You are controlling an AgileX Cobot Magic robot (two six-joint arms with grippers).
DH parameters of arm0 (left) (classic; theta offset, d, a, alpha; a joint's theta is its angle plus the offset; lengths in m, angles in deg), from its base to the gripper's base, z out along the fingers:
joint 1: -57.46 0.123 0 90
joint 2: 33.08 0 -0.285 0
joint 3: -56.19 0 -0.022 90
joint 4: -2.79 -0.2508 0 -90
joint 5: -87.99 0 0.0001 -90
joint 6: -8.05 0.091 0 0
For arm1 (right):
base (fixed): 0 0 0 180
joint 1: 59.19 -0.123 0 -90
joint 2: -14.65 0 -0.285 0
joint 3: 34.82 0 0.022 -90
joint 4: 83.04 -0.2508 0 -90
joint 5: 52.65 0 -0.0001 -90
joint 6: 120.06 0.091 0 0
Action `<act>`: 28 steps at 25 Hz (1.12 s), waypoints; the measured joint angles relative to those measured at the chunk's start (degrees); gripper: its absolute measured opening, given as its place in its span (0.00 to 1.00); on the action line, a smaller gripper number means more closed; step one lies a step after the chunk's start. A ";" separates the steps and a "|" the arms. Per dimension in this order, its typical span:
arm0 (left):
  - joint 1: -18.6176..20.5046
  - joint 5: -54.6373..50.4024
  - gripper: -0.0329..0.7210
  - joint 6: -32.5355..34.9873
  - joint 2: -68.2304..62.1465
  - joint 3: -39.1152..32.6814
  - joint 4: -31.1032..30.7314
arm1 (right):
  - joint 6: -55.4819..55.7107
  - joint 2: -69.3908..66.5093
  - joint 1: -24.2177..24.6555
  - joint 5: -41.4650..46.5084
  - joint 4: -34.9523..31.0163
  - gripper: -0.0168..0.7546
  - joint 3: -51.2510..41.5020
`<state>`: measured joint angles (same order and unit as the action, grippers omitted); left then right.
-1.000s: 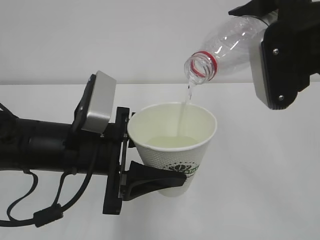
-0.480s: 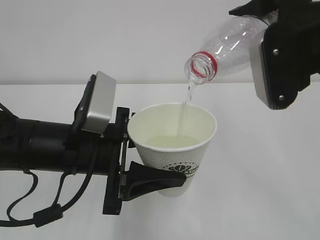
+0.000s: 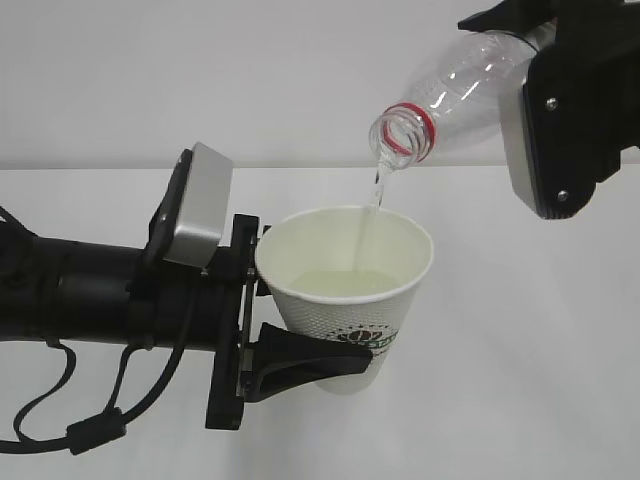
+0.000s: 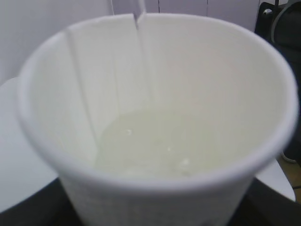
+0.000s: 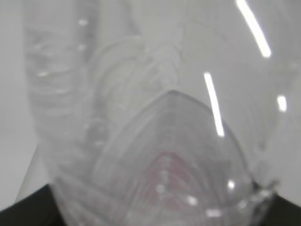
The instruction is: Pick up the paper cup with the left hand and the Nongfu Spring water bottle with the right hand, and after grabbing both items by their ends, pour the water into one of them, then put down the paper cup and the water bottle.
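- Left hand (image 3: 300, 330) – jaws closed round the lower half of the paper cup (image 3: 345, 290), one black finger (image 3: 310, 362) seen pressing on the near side of the cup wall, just beside the green logo; far finger hidden behind the cup.
- Cup is held upright, off the white table (image 3: 540, 400), mouth open to the top.
- Inside the cup, left wrist view: pale pool of water (image 4: 155, 146) covers the bottom, a few small bubbles on it; wall seam runs down from the rim.
- Behind the jaws – black mounting plate, silver-grey box, black arm lying approx. level toward the left edge, cables looping below.
- Right hand (image 3: 565, 100) – jaws clamped on the rear part of the Nongfu Spring water bottle (image 3: 450, 90); one black fingertip seen above the bottle, the other hidden by the grey panel and the bottle body.
- Bottle tilted neck-down toward the left, red neck ring at the mouth, no cap on; mouth sits above the cup, not touching it.
- Thin stream of water drops from the mouth into the cup, landing in the pool of water at the bottom.
- Right wrist view: clear ribbed bottle wall fills the frame, blurred.
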<state>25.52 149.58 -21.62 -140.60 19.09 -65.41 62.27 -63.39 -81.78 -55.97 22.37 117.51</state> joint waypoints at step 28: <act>0.00 0.00 0.70 0.00 0.00 0.00 0.00 | -0.65 0.00 0.00 0.36 0.00 0.63 0.00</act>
<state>25.52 149.58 -21.62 -140.60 19.09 -65.41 61.61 -63.39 -81.78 -55.61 22.37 117.51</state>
